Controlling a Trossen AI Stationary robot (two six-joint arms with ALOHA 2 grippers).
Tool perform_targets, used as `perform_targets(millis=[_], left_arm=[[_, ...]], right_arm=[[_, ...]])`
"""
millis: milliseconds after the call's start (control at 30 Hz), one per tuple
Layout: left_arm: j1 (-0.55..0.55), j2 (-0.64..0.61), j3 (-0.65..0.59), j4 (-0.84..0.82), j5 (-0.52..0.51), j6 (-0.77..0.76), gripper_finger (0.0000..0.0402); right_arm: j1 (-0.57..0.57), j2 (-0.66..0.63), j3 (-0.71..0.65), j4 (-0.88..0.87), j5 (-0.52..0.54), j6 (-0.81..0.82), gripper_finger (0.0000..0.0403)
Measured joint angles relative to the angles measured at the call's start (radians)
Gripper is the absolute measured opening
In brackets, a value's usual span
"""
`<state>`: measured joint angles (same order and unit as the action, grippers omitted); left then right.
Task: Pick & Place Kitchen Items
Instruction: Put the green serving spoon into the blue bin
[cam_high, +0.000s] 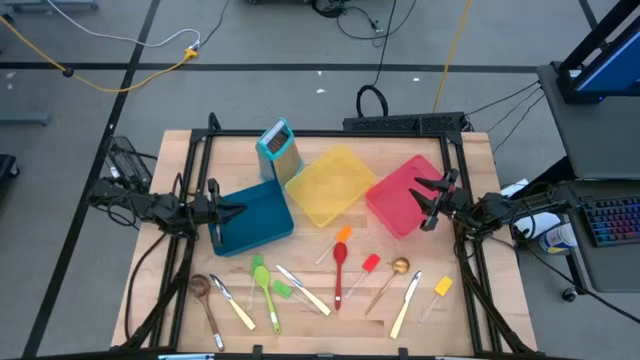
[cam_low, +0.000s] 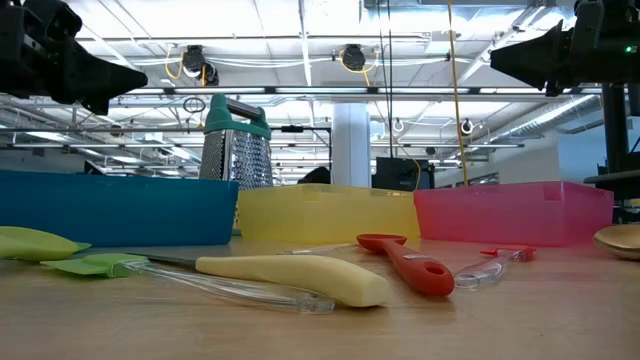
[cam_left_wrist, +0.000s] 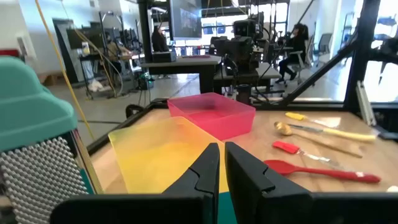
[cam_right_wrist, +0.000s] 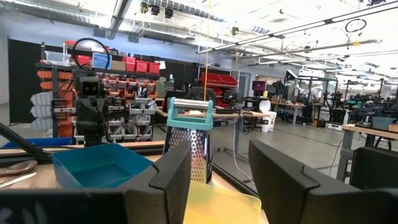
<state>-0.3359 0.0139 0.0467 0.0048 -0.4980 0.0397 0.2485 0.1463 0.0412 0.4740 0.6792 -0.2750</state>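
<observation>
Left gripper (cam_high: 240, 210) hovers over the blue bin (cam_high: 252, 217), jaws nearly closed; right gripper (cam_high: 418, 196) over the red bin (cam_high: 398, 195), jaws partly open.

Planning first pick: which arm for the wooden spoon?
Left. The wooden spoon lies at the table's front-left corner, on the left tool's side below the blue bin. The right tool hovers over the red bin, farther off.

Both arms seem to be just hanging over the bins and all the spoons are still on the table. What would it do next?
Probably the right gripper, open above the red bin, would swing toward the utensils lying nearest it, such as the metal spoon, and lower. No utensil is in a bin yet, and the left gripper is shut over the blue bin.
</observation>
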Motion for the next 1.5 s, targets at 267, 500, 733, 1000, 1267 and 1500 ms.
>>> perform_targets(millis=[267, 500, 733, 1000, 1267, 1500], left_arm=[[0.0, 0.0, 0.0, 0.029, 0.0, -0.05, 0.0033], [0.0, 0.0, 0.0, 0.055, -0.066, -0.104, 0.0033], [0.001, 0.0, 0.0, 0.053, -0.106, -0.067, 0.0033], [0.001, 0.0, 0.0, 0.05, -0.097, -0.022, 0.0033], [0.001, 0.013, 0.0, 0.106, 0.011, -0.014, 0.0078], [0.0, 0.183, 0.0, 0.349, 0.174, 0.002, 0.0137]], right_arm=[[0.0, 0.0, 0.0, 0.0, 0.0, 0.001, 0.0155], [0.001, 0.0, 0.0, 0.005, 0.0, 0.12, 0.0155], [-0.006, 0.0, 0.0, 0.177, 0.001, 0.036, 0.0155], [-0.006, 0.001, 0.0, 0.293, 0.056, -0.111, 0.0155], [-0.006, 0.056, 0.0, 0.212, 0.005, -0.046, 0.0155], [-0.005, 0.188, 0.0, 0.214, -0.333, 0.178, 0.0155]])
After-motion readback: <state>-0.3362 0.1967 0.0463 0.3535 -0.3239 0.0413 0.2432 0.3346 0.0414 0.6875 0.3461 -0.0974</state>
